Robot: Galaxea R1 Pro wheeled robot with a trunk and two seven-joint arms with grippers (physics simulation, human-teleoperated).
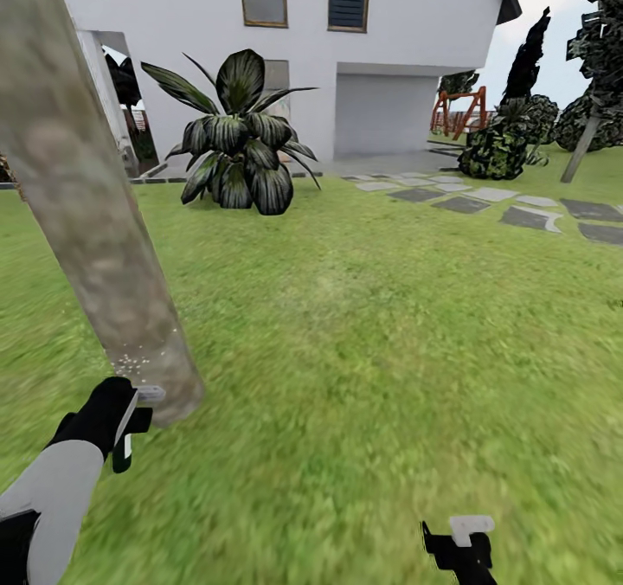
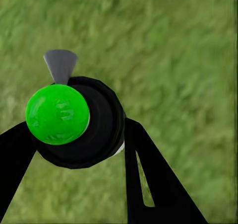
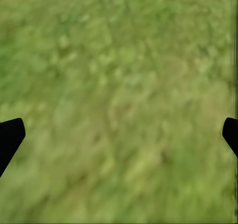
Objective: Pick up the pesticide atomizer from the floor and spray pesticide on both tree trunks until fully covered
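The step in hand looked like spraying the first tree: the left end effector (image 1: pixel 130 425), at the lower left of the head view, was clamped on the pesticide atomizer (image 2: pixel 74 119), its grey nozzle (image 1: pixel 150 393) just beside the base of the tree trunk (image 1: pixel 82 213), where pale specks showed. The wrist view showed the bottle's green cap between the black fingers (image 2: pixel 148 179), above the lawn (image 1: pixel 363 351). Next the nozzle probably needed sweeping up the bare trunk. The left arm reached forward and low; the right end effector (image 1: pixel 463 537) hung at the bottom right, fingers apart and holding nothing.
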